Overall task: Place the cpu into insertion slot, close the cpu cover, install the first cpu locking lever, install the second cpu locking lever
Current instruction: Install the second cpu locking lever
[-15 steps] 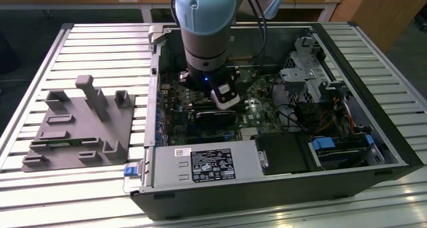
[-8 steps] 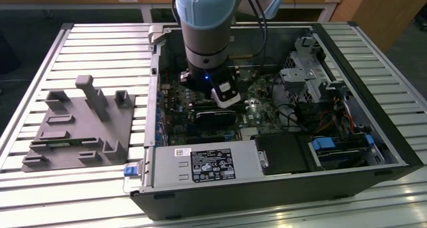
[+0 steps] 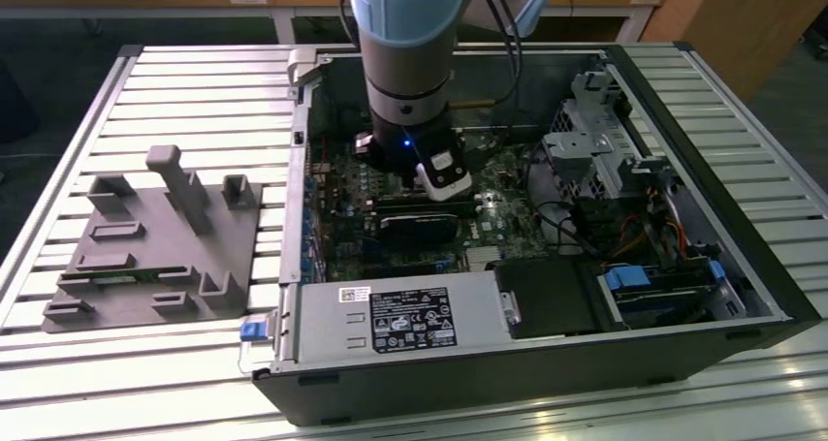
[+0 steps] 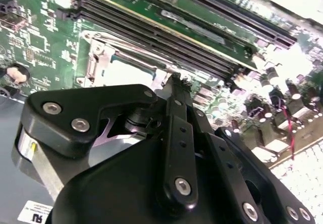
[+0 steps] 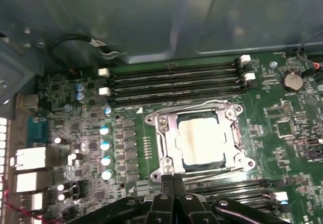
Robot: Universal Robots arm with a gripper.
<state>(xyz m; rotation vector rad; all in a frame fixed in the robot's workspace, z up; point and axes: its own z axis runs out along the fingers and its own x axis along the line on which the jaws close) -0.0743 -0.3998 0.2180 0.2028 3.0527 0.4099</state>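
Grey top: cpu lies in the slot, cover closed over it.
Hidden: arm blocks the slot in the exterior view.
Surface: slatted metal table; open case.
Gripper: fingers pressed together, holding nothing, at the cover's edge.

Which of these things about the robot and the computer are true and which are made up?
1. The cpu sits inside the insertion slot. True.
2. The cpu cover is down over the chip. True.
3. The gripper is holding the cpu up in the air. False: its fingers are shut together at the socket's edge, holding nothing.
4. The computer case has its side closed. False: it lies open, showing the green board.
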